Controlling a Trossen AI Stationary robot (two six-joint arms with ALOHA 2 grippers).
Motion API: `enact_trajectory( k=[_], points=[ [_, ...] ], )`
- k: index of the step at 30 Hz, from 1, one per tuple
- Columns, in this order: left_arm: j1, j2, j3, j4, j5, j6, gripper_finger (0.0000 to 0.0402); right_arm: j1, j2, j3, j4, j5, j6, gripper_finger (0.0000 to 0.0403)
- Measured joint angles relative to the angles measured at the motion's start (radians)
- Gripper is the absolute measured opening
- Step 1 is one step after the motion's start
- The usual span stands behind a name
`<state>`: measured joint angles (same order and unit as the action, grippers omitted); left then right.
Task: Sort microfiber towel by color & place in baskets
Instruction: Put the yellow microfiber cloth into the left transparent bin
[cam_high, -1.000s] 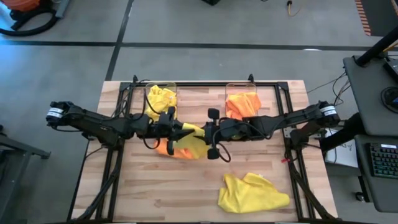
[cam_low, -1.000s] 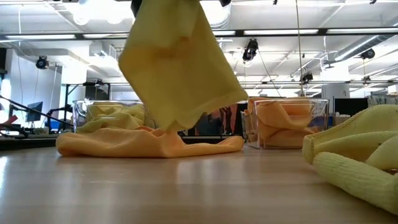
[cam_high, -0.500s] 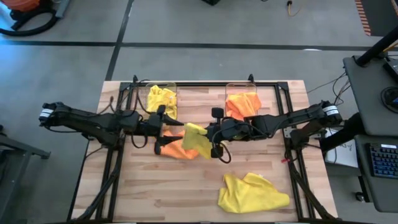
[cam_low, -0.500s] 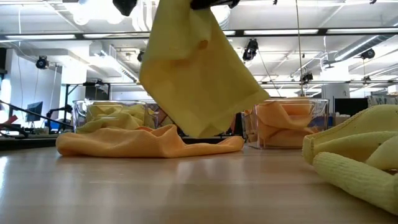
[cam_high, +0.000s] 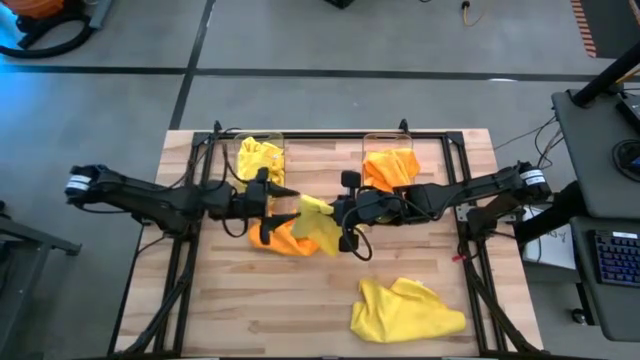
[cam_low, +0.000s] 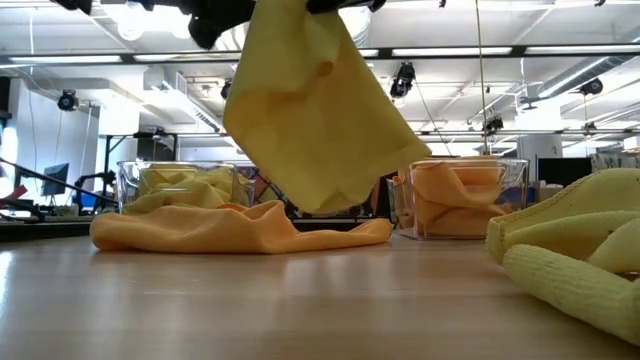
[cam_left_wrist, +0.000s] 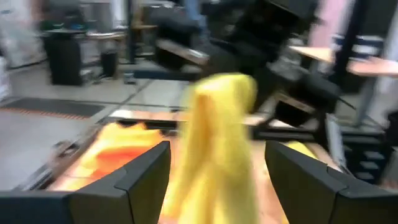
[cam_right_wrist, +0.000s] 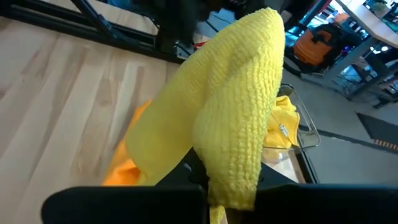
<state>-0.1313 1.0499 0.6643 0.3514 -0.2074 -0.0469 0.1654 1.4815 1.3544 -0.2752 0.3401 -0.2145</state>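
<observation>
A yellow microfiber towel (cam_high: 314, 220) hangs above the table's middle, with my right gripper (cam_high: 338, 215) shut on it. My left gripper (cam_high: 282, 205) stands open just left of it. Its two fingers (cam_left_wrist: 144, 175) are spread wide, with the towel (cam_left_wrist: 219, 130) ahead of them and apart from them. An orange towel (cam_high: 277, 238) lies flat on the table under both grippers. Another yellow towel (cam_high: 405, 310) lies crumpled near the front right. The left basket (cam_high: 259, 156) holds yellow cloth and the right basket (cam_high: 390, 165) holds orange cloth. My right gripper pinches a bunched part of the yellow towel (cam_right_wrist: 235, 177) at its top, several layers gathered between the two fingers. The fingers come in about level from the table's right. The towel hangs slack below them (cam_low: 312, 120), its lower corner clear of the table.
A black frame (cam_high: 330, 137) runs along the table's far edge behind the baskets. Bare wood lies open at the near left (cam_high: 250, 310). The crumpled yellow towel fills the low view's right side (cam_low: 570, 260).
My left gripper has opened and let go of the yellow towel, drawing back a little toward the table's left edge. My right gripper has shut on the towel's top. The towel now hangs from the right gripper alone and has shifted slightly toward the right.
</observation>
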Motion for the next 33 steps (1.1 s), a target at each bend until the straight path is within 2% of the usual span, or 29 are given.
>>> enact_trajectory(
  k=[2,11,15,19,26,30,33],
  points=[
    [0.003,0.026,-0.003,0.01,0.04,0.014,0.0245,0.0,0.0,0.0,0.0,0.0,0.006,0.0009],
    [0.022,0.102,-0.004,0.095,0.042,0.015,0.0244,0.0,0.0,0.0,-0.002,-0.01,0.006,0.0009],
    [0.025,0.14,-0.004,0.153,0.042,0.024,0.0229,0.0,0.0,0.0,0.004,-0.011,0.002,0.001],
    [0.024,0.155,-0.005,0.189,0.043,0.058,0.0178,0.0,0.0,0.0,-0.003,-0.008,-0.005,0.002],
    [0.024,0.154,-0.005,0.189,0.046,0.058,0.002,0.0,0.0,0.0,0.026,-0.008,-0.003,0.0046],
    [0.024,0.148,-0.005,0.186,0.045,0.044,0.0011,0.0,0.0,0.0,0.026,-0.008,0.015,0.0068],
    [0.024,0.128,-0.005,0.183,0.044,0.044,0.0003,0.0,-0.003,0.0,0.025,-0.008,0.043,0.0099]
  ],
)
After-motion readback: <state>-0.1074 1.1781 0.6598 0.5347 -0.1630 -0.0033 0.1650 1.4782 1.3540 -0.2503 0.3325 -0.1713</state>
